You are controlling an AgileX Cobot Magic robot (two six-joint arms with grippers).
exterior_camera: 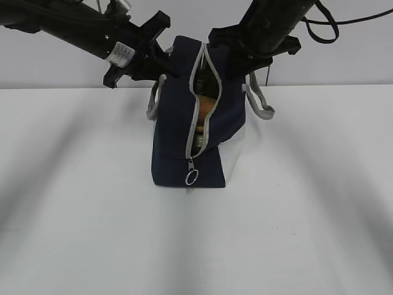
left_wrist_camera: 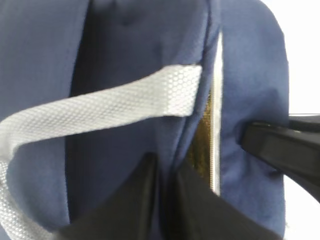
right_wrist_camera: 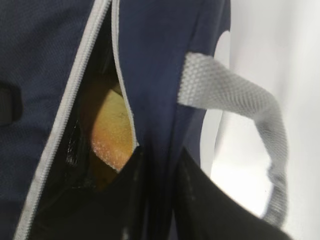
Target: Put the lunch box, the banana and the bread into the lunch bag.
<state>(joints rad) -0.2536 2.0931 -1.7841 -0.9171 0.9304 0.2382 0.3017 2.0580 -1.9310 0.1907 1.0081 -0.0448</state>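
Both arms reach in at the top of the bag. In its wrist view, the left tool (left_wrist_camera: 165, 200) has its two dark fingers set close on either side of a fold of navy fabric, just beside the zipper's edge; whether it is pinching or has slackened, I cannot tell. The right tool (right_wrist_camera: 157, 200) stands the same way on the opposite lip, fingers astride the cloth, and its grip is just as hard to judge. My guess is that each holds one side of the mouth so the opening stays spread and the bag stays upright.

The lunch bag (exterior_camera: 178, 123) stands on the white tabletop (exterior_camera: 73, 215), its grey zipper parted along the top and down the near end, the ring pull (exterior_camera: 192, 177) hanging low. Grey handles (exterior_camera: 261, 101) droop to either side.

From across the room the slit shows only a sliver of orange-brown. The right wrist view looks straight in and shows the bread (right_wrist_camera: 112, 135), golden and crusty, lying inside. The left wrist view shows mostly fabric, a handle strap (left_wrist_camera: 115, 102) and a dark yellowish strip in the gap. The banana and lunch box I cannot pick out, though nothing lies on the tabletop, so the packing looks done.
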